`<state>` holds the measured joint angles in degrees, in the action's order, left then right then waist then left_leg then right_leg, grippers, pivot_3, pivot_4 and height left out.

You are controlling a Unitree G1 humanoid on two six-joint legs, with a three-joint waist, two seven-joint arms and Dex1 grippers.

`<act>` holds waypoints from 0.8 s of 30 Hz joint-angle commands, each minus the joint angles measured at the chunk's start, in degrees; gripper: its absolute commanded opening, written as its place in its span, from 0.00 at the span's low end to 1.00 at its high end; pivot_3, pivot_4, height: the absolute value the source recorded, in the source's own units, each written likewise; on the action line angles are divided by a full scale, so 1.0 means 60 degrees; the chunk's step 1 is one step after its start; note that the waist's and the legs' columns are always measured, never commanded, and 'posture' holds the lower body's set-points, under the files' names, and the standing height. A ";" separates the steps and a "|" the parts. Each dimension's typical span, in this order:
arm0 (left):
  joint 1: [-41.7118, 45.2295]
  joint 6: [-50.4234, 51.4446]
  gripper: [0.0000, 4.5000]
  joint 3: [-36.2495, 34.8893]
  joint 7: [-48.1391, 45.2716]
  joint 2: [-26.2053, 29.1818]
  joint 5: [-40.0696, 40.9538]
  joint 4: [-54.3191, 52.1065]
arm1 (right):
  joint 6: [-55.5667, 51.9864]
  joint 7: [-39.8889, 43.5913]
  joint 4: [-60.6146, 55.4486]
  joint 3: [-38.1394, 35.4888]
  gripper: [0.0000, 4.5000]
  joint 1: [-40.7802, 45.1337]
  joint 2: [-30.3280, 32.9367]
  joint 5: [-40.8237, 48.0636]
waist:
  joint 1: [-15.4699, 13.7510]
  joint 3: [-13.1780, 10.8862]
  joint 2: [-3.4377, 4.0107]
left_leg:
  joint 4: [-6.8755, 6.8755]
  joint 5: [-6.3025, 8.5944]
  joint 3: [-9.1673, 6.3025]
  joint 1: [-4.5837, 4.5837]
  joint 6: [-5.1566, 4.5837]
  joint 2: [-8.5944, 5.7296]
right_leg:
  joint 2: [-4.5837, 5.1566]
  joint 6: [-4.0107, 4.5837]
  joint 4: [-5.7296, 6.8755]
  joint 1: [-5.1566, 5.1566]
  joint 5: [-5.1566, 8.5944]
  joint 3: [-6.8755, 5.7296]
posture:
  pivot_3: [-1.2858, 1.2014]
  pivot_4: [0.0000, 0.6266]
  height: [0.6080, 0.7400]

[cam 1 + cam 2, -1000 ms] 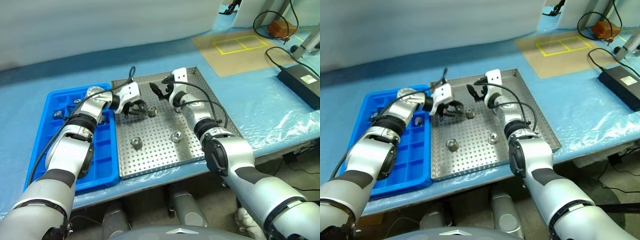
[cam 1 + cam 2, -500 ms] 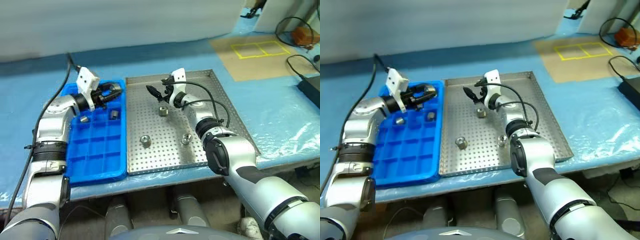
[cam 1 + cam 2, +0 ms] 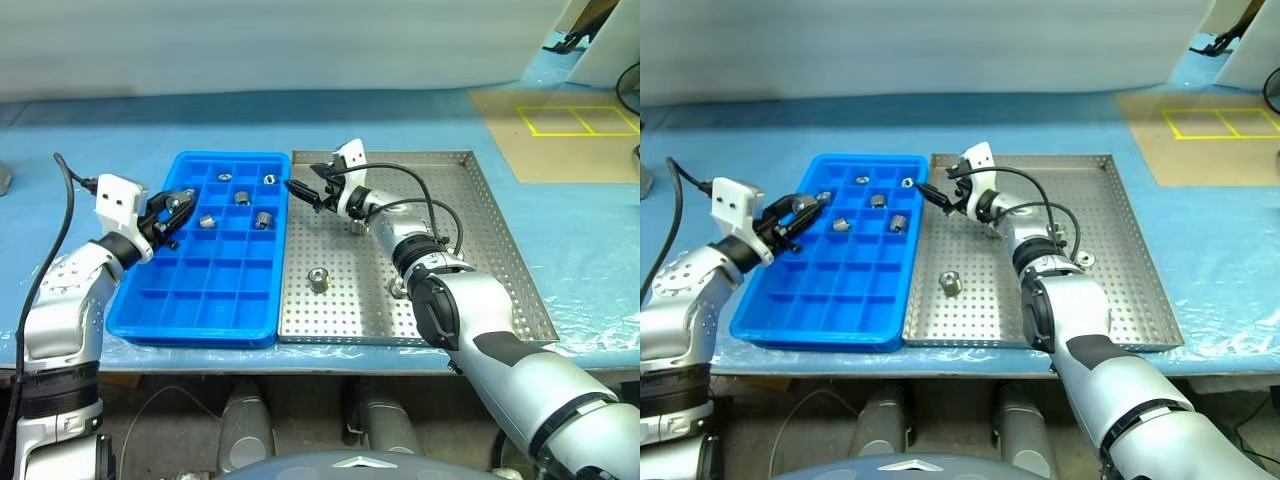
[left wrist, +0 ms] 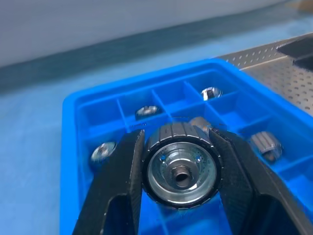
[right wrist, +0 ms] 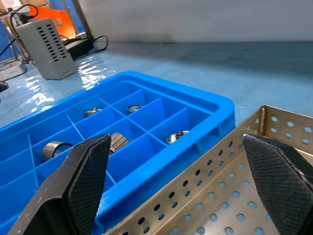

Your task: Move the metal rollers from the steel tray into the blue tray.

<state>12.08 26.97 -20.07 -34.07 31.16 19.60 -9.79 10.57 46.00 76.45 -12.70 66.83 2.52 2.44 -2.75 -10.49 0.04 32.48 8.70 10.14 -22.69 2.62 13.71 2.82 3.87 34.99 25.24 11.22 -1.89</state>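
Gripping one of the metal rollers (image 4: 181, 171) between its two black fingers (image 4: 120, 188), the left gripper (image 3: 176, 207) hangs over the far left part of the blue tray (image 3: 200, 310), just inside its left rim. In the left wrist view the held roller sits end-on between the pads, its central hole facing the camera, with both fingers pressed against its ribbed sides.

Several more rollers lie in the tray's far compartments: one (image 3: 207, 221) just right of the left gripper, one (image 3: 241, 197) a little farther away, one (image 3: 262, 219) to its right, and smaller ones (image 3: 224, 177) (image 3: 268, 179) in the farthest row. The near compartments hold none that can be made out.

The steel tray (image 3: 500, 300) lies touching the blue tray's right side. On its perforated base one roller (image 3: 318, 279) stands near the left edge, towards the near side; another (image 3: 357, 226) sits farther away beside the right arm, and a third (image 3: 397, 288) is partly hidden behind that arm.

The right gripper (image 3: 306, 191) hovers at the far left corner of the steel tray, pointing left towards the blue tray. Its fingers (image 5: 83, 181) stand wide apart with nothing between them, and the nearest roller on the steel tray lies just right of it, not touching.
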 commanded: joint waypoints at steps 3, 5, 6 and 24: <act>-0.0723 0.0089 0.38 -0.0521 0.0295 0.0385 0.0072 -0.0387 | -0.0002 0.0193 -0.0107 -0.0039 1.00 0.0280 0.0037 0.0121 | -0.0012 0.0000 0.0000 | -0.0025 -0.0008 -0.0001 0.0013 0.0013 -0.0001 | 0.0000 -0.0001 0.0000 0.0000 0.0001 -0.0002 | 0.52 0.24 1.00; -0.0909 0.0071 0.38 -0.0434 0.0395 0.0539 -0.0138 -0.0297 | -0.0015 0.0191 -0.0105 -0.0035 1.00 0.0279 0.0045 0.0112 | -0.0012 0.0000 0.0000 | -0.0033 -0.0011 -0.0002 0.0018 0.0018 -0.0001 | -0.0002 -0.0001 0.0000 0.0001 0.0001 -0.0001 | 0.52 0.24 1.00; -0.0931 0.0066 0.38 -0.0423 0.0497 0.0570 -0.0195 -0.0218 | -0.0029 0.0174 -0.0104 -0.0020 1.00 0.0279 0.0053 0.0093 | -0.0012 0.0000 0.0000 | -0.0037 -0.0012 -0.0002 0.0017 0.0019 -0.0001 | -0.0002 -0.0002 -0.0003 0.0003 0.0001 -0.0001 | 0.52 0.24 1.00; -0.0186 0.0399 0.68 0.0322 0.0350 0.0949 -0.0283 0.0858 | 0.0132 -0.0622 -0.0123 0.0048 1.00 0.0286 0.0069 -0.0047 | 0.0016 0.0000 0.0000 | -0.0041 -0.0017 -0.0002 0.0017 0.0028 -0.0003 | -0.0005 -0.0001 -0.0005 0.0007 0.0001 0.0004 | 0.50 0.24 1.00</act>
<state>10.04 29.44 -17.89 -32.03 35.48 17.94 -4.47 10.06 42.80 76.44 -12.51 66.83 2.87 1.94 -2.66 -10.48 0.03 32.23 8.59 10.13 -22.59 2.79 13.69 2.79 3.86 34.96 25.28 11.22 -1.86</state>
